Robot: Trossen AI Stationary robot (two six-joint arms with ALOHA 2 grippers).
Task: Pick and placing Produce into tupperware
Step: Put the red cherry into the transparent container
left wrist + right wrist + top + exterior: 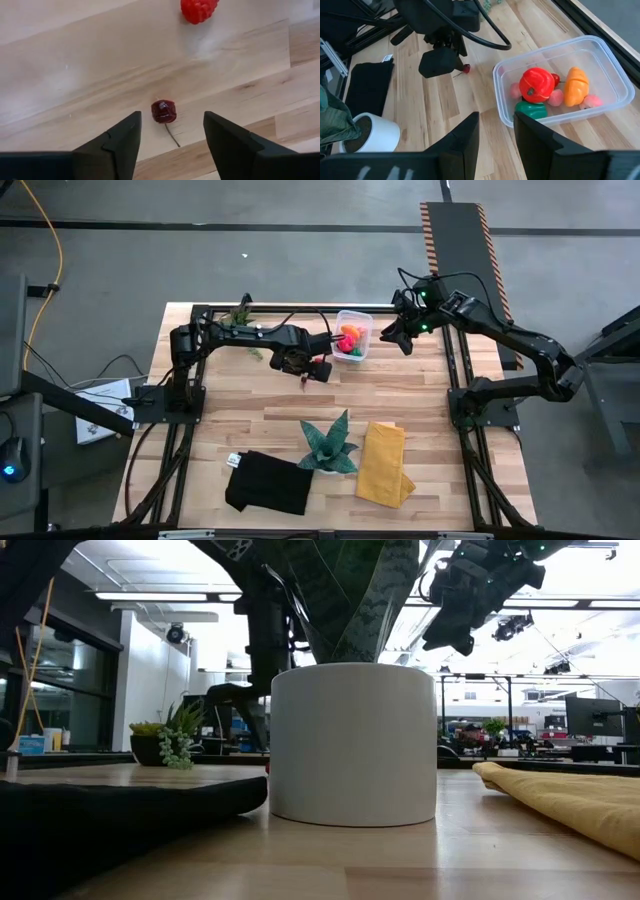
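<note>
Between the left tool's [170, 137] parted fingers, a dark cherry [163, 111] on bare table [75, 75].

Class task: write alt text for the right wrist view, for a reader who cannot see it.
A clear plastic tub on a wooden table holds toy produce: a red piece, an orange piece, a green piece and pink bits. Beside it, the left gripper hangs over a small dark red cherry; the right gripper's fingers frame the foreground, empty.

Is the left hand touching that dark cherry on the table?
Apart. The left wrist view shows the left hand open, bare wood between each finger and the dark cherry.
</note>
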